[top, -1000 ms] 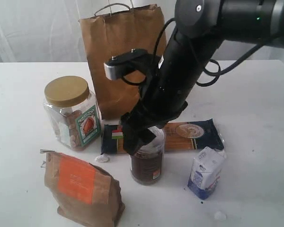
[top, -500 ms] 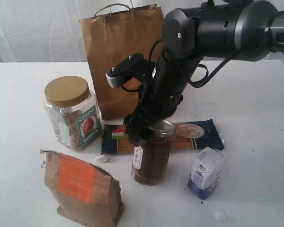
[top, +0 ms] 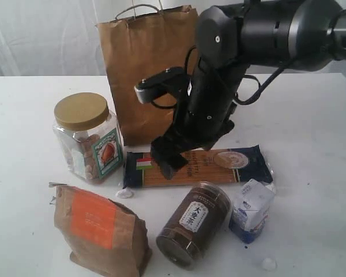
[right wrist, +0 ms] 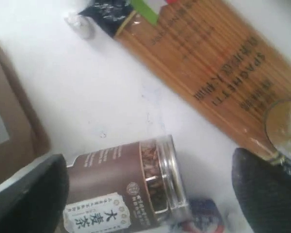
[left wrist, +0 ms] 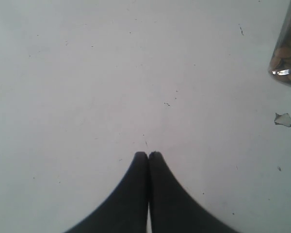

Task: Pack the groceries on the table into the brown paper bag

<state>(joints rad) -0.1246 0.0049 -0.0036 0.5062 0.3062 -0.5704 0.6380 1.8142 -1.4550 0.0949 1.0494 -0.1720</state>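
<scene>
A sideways brown jar (top: 193, 228) blocks the gap between pouch (top: 98, 231) and carton (top: 251, 210).

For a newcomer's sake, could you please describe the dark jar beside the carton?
Find the brown paper bag at the back; the spaghetti packet lies before it. Nearer the camera, between the brown pouch and the small carton, is the dark jar, the only one on its side.

The paper bag (top: 144, 69) stands upright at the back of the table (top: 311, 127). Just in front of it the spaghetti packet (top: 219, 164) lies flat, and the wide-lidded jar (top: 86, 138) stands to the left of the packet. Nearer the front, a smaller jar (top: 193, 231) lies on its side between the pouch (top: 98, 231) on the left and the small carton (top: 251, 210) on the right, close beside the carton.
</scene>
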